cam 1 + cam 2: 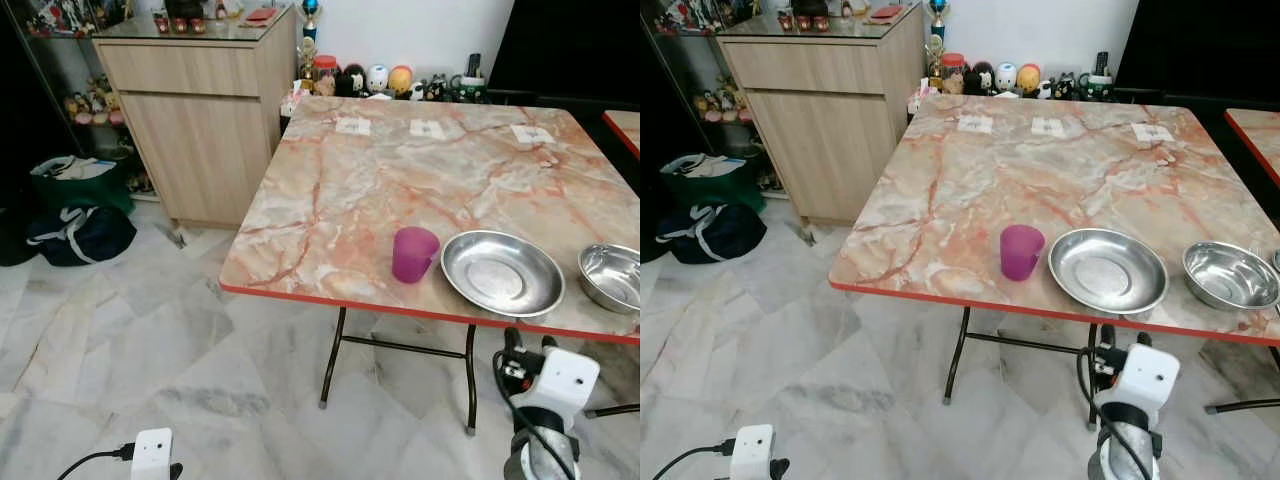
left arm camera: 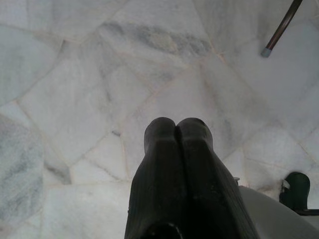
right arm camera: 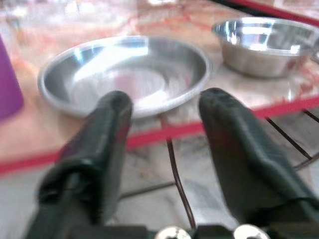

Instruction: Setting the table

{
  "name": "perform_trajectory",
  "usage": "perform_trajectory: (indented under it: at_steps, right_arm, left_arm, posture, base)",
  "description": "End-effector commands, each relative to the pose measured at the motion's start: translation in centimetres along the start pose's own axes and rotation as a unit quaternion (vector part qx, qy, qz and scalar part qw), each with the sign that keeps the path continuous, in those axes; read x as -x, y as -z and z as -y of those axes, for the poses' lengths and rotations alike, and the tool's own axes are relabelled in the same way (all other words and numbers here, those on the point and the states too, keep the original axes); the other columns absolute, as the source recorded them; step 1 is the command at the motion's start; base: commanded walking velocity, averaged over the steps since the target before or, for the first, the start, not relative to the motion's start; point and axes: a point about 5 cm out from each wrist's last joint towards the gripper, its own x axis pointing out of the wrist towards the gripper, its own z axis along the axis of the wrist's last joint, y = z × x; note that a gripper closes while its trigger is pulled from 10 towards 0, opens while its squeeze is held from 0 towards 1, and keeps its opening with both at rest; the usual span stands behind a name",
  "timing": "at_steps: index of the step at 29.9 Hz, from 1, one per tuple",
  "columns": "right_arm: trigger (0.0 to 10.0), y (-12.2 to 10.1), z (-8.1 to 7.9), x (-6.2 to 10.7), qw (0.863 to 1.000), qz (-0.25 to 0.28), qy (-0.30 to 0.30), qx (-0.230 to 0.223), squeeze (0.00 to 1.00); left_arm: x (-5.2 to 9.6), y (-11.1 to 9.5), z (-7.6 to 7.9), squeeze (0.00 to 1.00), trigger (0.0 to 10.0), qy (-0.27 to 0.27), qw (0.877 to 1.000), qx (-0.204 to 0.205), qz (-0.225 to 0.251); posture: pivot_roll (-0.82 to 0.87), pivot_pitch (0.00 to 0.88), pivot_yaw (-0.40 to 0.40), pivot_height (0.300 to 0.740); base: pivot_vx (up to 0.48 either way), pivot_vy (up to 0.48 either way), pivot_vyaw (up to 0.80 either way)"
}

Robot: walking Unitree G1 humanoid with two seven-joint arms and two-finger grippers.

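Tableware for the setting stands along the near edge of your marble-patterned table (image 1: pixel 400 170), which carries a red rim. You have a purple cup (image 1: pixel 413 253) upright near the middle of that near edge. Just beside it, toward the right corner, lies a shallow steel plate (image 1: pixel 502 272), apart from the cup. A steel bowl (image 1: pixel 612 276) sits further right along the same edge, close to the plate but not touching it. Three white paper slips (image 1: pixel 428 128) lie spaced along the far edge.

Your right gripper (image 3: pixel 164 107) is held in front of the table's near edge, level with the plate, its two black fingers (image 3: pixel 112 119) spread wide and holding nothing. From the head camera you see the right wrist housing (image 1: pixel 550 385) in front of the table edge.

Your left gripper (image 2: pixel 174 132) hangs low over the marbled floor tiles (image 1: pixel 130 330), fingers pressed together, nothing between them. A table leg foot (image 2: pixel 267 51) shows on the floor beyond it.

Beyond the table's left side stands a wooden cabinet (image 1: pixel 200 120). Figurines and jars (image 1: pixel 370 80) line the wall past the far edge. Dark bags (image 1: pixel 80 230) rest on the floor beside the cabinet.
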Motion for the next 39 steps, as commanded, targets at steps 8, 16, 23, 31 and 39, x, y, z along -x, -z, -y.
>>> perform_trajectory:
  at_steps: [8, 16, 23, 31, 39]
  right_arm:
    - [10.0, -0.8, -1.2, -2.1, 0.999, -0.008, -0.037, -0.024, 0.00]
    - [10.0, -1.0, -2.5, -3.1, 0.998, -0.005, -0.054, -0.044, 0.00]
    - [10.0, -0.6, -2.7, -3.2, 0.997, -0.007, -0.058, -0.049, 0.00]
    - [10.0, -0.2, -2.6, -3.3, 0.997, -0.008, -0.058, -0.049, 0.00]
    - [10.0, -0.5, -3.2, -4.5, 0.994, -0.010, -0.053, -0.094, 0.00]
  left_arm:
    - [0.0, 0.2, 0.2, 0.00, 10.0, -0.003, 1.000, 0.009, -0.002]
    - [-0.1, -0.2, 0.2, 0.00, 10.0, -0.002, 1.000, -0.004, 0.002]
    - [-0.1, -0.1, 0.3, 0.00, 10.0, -0.002, 1.000, -0.001, 0.000]
    - [0.0, 0.1, 0.4, 0.00, 10.0, -0.004, 1.000, 0.003, -0.002]
    - [0.0, 0.3, 0.2, 0.00, 10.0, -0.006, 1.000, 0.002, -0.005]
  posture:
    - [0.02, 0.000, -0.018, 0.740]
    - [0.03, 0.000, -0.015, 0.740]
    - [0.03, 0.000, -0.014, 0.740]
    - [0.03, 0.000, -0.017, 0.740]
    - [0.03, 0.000, -0.016, 0.740]
  base:
    - [0.000, 0.000, 0.00]
    - [0.000, -0.094, 0.00]
    - [0.000, -0.422, 0.00]
    - [0.000, -0.105, 0.00]
    - [0.000, 0.000, 0.00]
